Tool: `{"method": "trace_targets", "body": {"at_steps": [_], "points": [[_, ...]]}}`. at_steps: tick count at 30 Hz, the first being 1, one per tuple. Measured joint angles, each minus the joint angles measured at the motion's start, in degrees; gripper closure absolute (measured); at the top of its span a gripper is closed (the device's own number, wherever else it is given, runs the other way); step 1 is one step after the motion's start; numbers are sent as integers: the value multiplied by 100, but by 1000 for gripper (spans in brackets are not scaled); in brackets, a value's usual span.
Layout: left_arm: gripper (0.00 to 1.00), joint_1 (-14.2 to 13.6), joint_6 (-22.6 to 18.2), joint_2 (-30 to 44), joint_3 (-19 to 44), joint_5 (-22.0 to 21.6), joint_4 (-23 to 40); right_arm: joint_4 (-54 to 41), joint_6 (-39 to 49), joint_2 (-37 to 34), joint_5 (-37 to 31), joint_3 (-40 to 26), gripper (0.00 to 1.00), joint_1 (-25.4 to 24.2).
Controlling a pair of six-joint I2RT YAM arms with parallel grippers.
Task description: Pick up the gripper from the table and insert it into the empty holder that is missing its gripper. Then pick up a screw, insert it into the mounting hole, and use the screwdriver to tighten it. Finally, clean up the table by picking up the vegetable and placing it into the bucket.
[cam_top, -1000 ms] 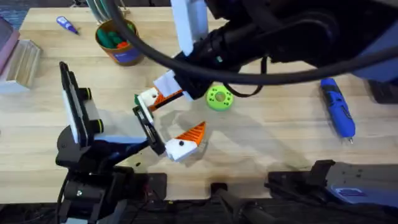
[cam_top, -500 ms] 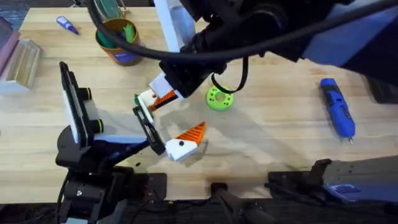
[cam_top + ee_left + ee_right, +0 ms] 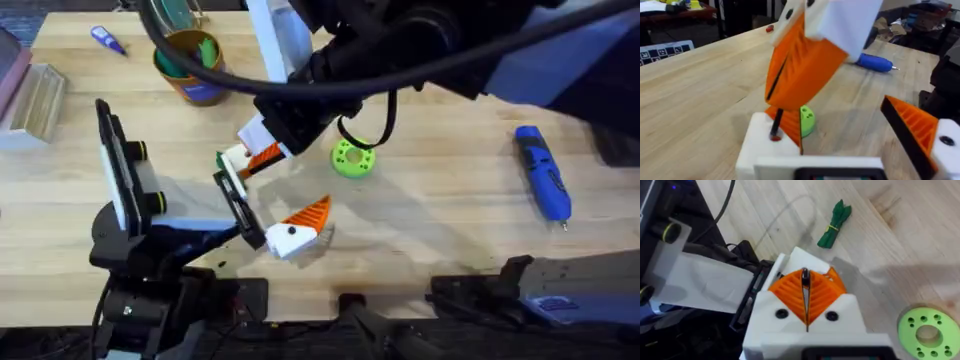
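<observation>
Small dark piece pinched tight in your right fingers (image 3: 805, 311) | insertion step, over holder (image 3: 767, 145) | left fingers (image 3: 850, 150) spread, empty | next: seat it squarely.

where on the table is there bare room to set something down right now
Bare wood lies between the bright green holed disc and the fat blue pen-shaped screwdriver, and left of the blue bucket. It is crowded mid-table, where the right gripper meets the left gripper.
</observation>
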State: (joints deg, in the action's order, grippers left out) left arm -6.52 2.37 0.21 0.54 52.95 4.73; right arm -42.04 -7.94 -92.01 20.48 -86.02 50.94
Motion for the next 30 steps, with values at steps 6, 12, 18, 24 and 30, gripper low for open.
{"method": "trace_targets", "body": {"at_steps": [6,12,18,24,30], "points": [[15,0,0,0,0,0,2,0,0,0,-1,0,995,81],[14,0,0,0,0,-2,2,0,4,0,-54,-2,995,192],[15,0,0,0,0,0,2,0,9,0,-158,-2,995,225],[15,2,15,0,0,-7,4,156,24,-71,-211,-21,995,229],[15,2,54,0,0,2,4,323,26,-188,-246,-61,995,229]]}}
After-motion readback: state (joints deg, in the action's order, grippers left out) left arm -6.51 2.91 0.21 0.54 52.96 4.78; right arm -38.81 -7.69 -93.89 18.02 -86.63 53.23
